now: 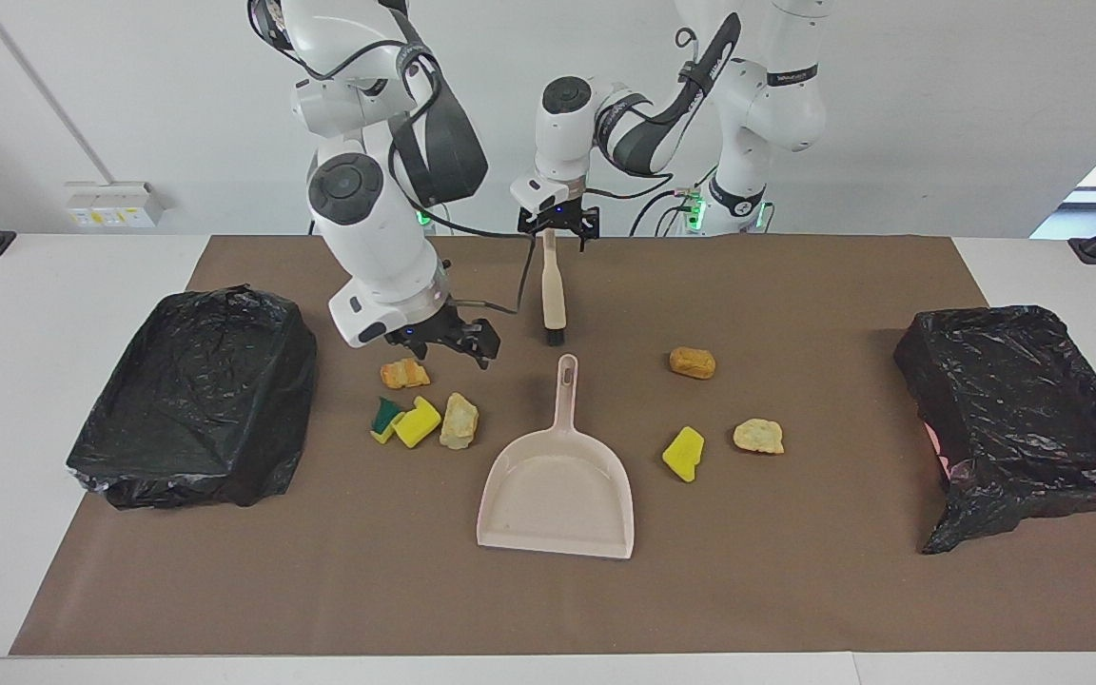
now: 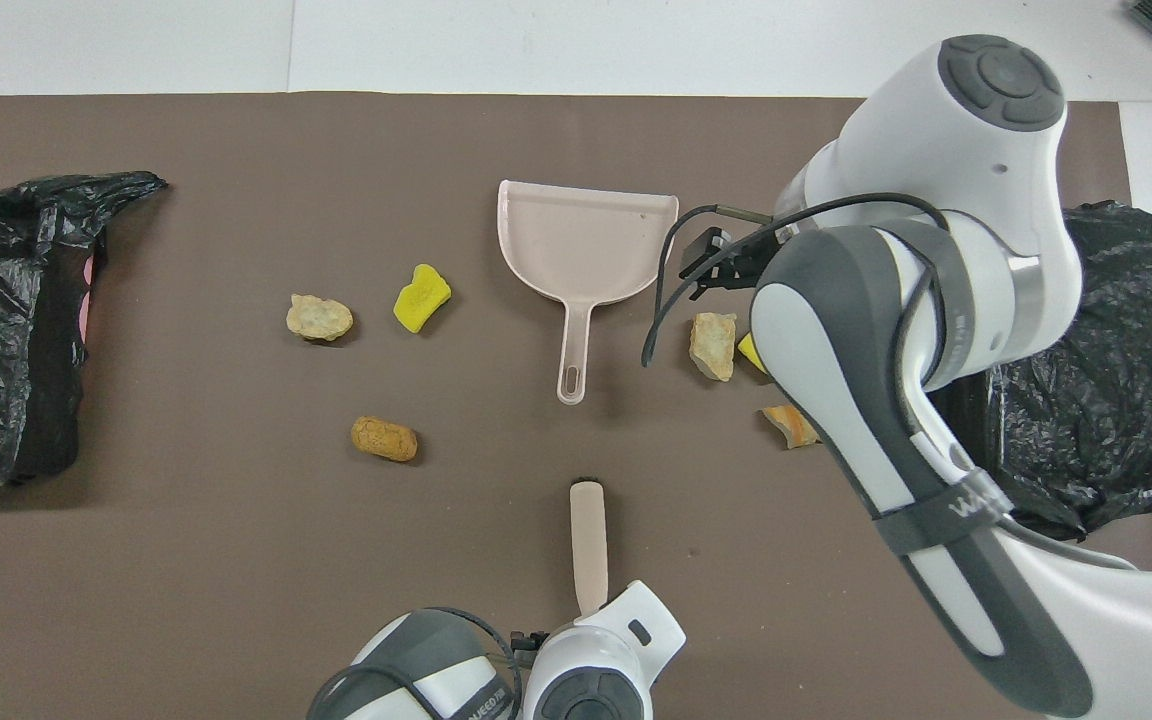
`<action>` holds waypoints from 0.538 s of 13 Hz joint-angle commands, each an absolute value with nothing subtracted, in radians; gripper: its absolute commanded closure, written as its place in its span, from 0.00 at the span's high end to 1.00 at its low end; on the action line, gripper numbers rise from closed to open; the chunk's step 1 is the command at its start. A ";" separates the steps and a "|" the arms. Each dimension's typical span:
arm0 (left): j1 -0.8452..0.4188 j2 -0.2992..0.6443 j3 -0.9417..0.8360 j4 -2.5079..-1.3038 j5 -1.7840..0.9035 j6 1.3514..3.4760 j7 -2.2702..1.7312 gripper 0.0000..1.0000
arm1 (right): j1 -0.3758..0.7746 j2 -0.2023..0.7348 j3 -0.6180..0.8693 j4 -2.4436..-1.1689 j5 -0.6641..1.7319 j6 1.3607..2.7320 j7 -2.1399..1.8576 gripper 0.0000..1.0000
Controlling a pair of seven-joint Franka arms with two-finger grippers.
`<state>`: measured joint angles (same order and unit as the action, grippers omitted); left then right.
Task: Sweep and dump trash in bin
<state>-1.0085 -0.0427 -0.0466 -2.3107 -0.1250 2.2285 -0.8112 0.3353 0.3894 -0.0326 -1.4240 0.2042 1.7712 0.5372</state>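
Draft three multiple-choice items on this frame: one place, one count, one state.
1. Where does the dustpan lie?
A. on the mat, between the two clusters of scraps
B. inside a bin
C. on top of the brush

2. How many scraps lie on the mat?
A. five
B. seven
C. nine

3. What state is the right gripper in?
A. shut on a scrap
B. shut on the dustpan handle
C. open, holding nothing

Key:
1 A: four scraps lie to one side of it and three to the other.
2 B: the facing view shows all seven.
3 C: its fingertips stand apart over the mat.
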 commanded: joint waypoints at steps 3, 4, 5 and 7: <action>-1.065 -0.006 -0.029 -2.353 -0.188 2.282 -0.825 0.94 | 0.385 0.538 -0.006 -1.284 0.233 1.842 0.635 1.00; -1.065 0.001 -0.028 -2.353 -0.201 2.308 -0.827 0.90 | 0.388 0.587 0.012 -1.229 0.233 1.842 0.670 1.00; -1.065 0.008 -0.028 -2.344 -0.202 2.313 -0.831 0.89 | 0.397 0.618 0.020 -1.204 0.232 1.859 0.702 1.00; -1.065 0.009 -0.028 -2.342 -0.202 2.316 -0.853 0.80 | 0.429 0.626 0.021 -1.224 0.221 1.882 0.703 1.00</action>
<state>-1.0420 0.0105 -0.0456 -2.3368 -0.1858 2.2953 -0.8296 0.4155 0.5784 0.0168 -1.2753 0.2132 1.8751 0.6800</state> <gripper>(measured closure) 0.101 0.000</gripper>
